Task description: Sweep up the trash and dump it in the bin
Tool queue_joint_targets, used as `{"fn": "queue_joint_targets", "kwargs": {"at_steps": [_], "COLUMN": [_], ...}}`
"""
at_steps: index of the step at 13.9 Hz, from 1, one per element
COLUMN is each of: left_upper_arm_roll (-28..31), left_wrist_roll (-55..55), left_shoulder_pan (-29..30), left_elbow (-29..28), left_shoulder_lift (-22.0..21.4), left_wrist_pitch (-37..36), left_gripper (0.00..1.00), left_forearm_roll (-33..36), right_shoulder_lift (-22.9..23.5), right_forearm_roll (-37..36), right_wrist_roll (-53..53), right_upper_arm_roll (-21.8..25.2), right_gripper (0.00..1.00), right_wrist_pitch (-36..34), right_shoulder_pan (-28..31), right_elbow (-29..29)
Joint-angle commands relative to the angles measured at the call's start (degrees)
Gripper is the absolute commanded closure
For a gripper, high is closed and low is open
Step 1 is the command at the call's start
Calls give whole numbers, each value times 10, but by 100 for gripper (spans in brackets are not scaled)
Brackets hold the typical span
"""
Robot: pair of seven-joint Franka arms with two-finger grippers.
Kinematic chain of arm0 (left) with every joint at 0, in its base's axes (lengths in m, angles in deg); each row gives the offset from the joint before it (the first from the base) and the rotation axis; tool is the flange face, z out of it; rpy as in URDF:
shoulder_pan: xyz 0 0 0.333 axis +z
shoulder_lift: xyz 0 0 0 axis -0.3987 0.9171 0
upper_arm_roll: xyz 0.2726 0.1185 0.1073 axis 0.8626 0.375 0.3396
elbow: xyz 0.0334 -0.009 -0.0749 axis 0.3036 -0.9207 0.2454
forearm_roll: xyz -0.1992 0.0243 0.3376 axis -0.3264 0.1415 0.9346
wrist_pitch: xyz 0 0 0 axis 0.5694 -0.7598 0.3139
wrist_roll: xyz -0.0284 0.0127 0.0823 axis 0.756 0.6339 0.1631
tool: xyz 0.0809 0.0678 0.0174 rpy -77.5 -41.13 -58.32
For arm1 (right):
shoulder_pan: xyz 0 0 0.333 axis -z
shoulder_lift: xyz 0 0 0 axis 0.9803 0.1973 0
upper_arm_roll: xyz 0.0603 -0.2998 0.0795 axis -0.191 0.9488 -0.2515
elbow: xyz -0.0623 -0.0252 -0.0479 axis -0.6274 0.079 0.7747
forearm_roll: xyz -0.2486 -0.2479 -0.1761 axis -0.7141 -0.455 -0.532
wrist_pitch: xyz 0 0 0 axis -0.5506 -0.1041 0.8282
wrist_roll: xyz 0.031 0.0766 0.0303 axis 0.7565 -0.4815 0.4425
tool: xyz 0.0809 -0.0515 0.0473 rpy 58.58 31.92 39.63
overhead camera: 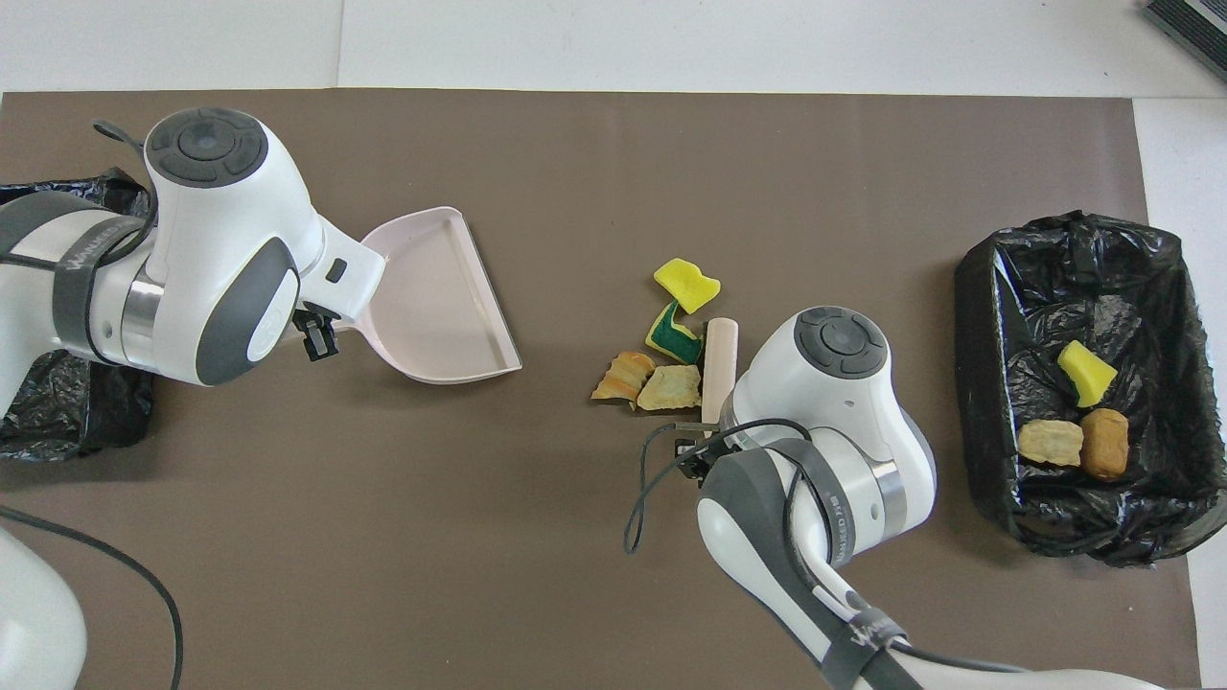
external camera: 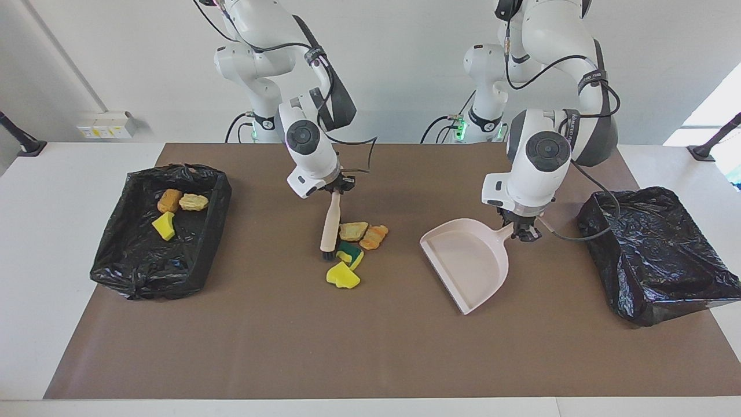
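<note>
Trash (external camera: 350, 253) is lying loose on the brown mat in the facing view: four scraps clustered just beside the brush (external camera: 330, 223), on its side toward the left arm's end of the table. We are gripping the brush's handle top in the closed right end effector (external camera: 337, 186), bristles down at the mat, its long axis running away from the robots. Our left end effector (external camera: 524, 230) is clamping the dustpan (external camera: 469, 263) by its handle. The pan's open mouth is facing the scraps but standing well apart from them. Three more scraps are sitting in the black-lined bin (external camera: 116, 255) at the right arm's end; a second bin (external camera: 654, 255) is sitting at the left arm's end.

From overhead, the brush (overhead camera: 719, 369) is lying between our right wrist and the trash (overhead camera: 669, 388), so we are judging that the sweep should be pushing toward the dustpan (overhead camera: 436, 297). The right arm is nearer the scraps, and the pan in the left end effector (overhead camera: 316, 337) needs closing in.
</note>
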State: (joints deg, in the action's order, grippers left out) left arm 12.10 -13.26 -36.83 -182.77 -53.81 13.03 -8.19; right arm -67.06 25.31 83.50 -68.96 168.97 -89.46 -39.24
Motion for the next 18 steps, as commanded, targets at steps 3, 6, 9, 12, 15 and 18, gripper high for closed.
{"fn": "queue_joint_targets", "kwargs": {"at_steps": [3, 6, 9, 12, 15, 18], "left_upper_arm_roll": [-5, -6, -6, -7, -7, -7], "left_wrist_roll": [39, 32, -17, -53, -56, -68], "left_shoulder_pan": [-19, -41, -68, -90, -98, -108], "left_elbow": [-165, -176, -177, -176, -176, -176], "left_shoulder_lift": [-101, -110, -106, -100, -97, -90], "left_wrist_pitch": [60, 61, 58, 62, 69, 82], "left_gripper": [100, 100, 100, 100, 100, 100], "left_forearm_roll": [21, 22, 23, 22, 22, 21], "right_shoulder_lift": [-47, -63, -36, -2, 41, 71], "right_forearm_roll": [-127, -243, -322, -356, -372, -369], "right_wrist_roll": [4, -62, -163, -276, -283, -276], "right_upper_arm_roll": [0, 0, -1, 1, -1, -2], "right_gripper": [100, 100, 100, 100, 100, 100], "right_wrist_pitch": [-98, -100, -38, 8, 20, 17], "right_shoulder_pan": [5, 7, 53, 87, 81, 71], "right_elbow": [4, -22, -7, 15, 53, 89]}}
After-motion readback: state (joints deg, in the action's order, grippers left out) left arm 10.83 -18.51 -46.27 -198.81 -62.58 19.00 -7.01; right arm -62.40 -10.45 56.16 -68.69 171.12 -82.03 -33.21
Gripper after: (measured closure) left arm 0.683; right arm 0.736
